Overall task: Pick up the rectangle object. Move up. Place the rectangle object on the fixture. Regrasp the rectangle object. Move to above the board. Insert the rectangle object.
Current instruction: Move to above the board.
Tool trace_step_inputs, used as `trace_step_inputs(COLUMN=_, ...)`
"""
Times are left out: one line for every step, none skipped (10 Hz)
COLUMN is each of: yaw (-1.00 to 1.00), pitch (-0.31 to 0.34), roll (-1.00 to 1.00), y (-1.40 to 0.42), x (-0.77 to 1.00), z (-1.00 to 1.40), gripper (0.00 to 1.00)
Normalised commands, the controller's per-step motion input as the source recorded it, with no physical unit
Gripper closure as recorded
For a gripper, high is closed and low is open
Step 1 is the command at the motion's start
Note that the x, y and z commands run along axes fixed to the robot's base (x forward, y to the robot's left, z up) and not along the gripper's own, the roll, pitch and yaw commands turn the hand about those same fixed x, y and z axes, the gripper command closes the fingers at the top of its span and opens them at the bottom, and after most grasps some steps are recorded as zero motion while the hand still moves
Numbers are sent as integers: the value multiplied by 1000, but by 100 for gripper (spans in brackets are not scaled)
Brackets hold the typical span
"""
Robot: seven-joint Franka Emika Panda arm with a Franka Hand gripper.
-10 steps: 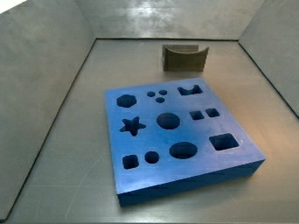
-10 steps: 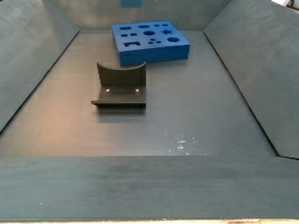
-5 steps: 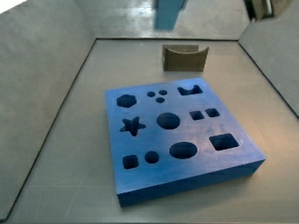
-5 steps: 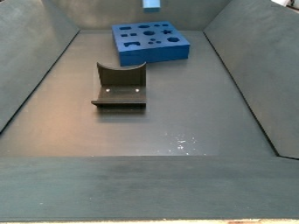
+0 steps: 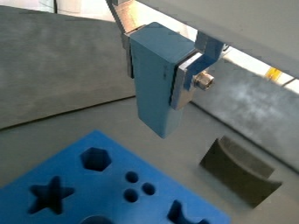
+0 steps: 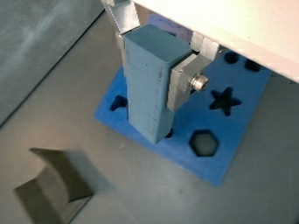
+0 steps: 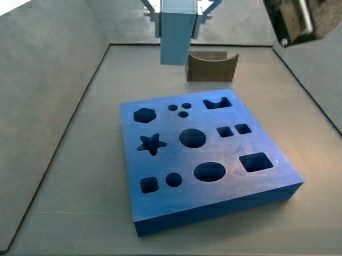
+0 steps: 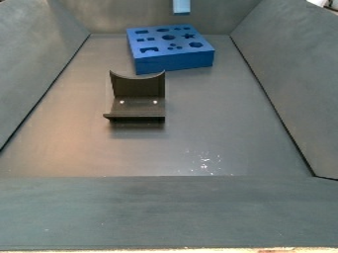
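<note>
Lowered since half-second ago: claw (image 7: 179, 10) with rectangle object (image 7: 177, 38), more of both showing in side view. Board (image 7: 205, 152) below claw, holes open. Fixture (image 7: 210, 66) empty, just beyond. Claw clenched on rectangle object (image 5: 156, 80), block hanging upright. Risk: misalignment with slot, block jamming on board face.

Blue-grey rectangle object (image 5: 156, 80) upright in gripper (image 5: 163, 66), above board (image 5: 82, 188).

Pincer (image 5: 156, 66) hangs high in the air, pointing down — silver fingers (image 6: 184, 74) clamped on the rectangle object (image 7: 178, 37), which hangs upright below them — the fingertips and the block show in a side view.
</note>
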Motion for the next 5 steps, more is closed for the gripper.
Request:
trace_step_inputs(yaw=-104, pitch=23, roll=-1000, y=6, x=-76, z=5, gripper=100)
trace_step_inputs(yaw=-92, pitch=25, roll=-1000, y=23, x=-61, z=8, gripper=100)
trace_step_inputs(yaw=-85, pitch=25, roll=-1000, y=24, x=-51, z=9, gripper=100)
trace_step_inputs(yaw=-79, pitch=25, roll=-1000, y=34, x=-45, z=10, gripper=100)
trace_step_inputs(yaw=-65, pitch=17, roll=-1000, y=37, x=-46, z=11, gripper=100)
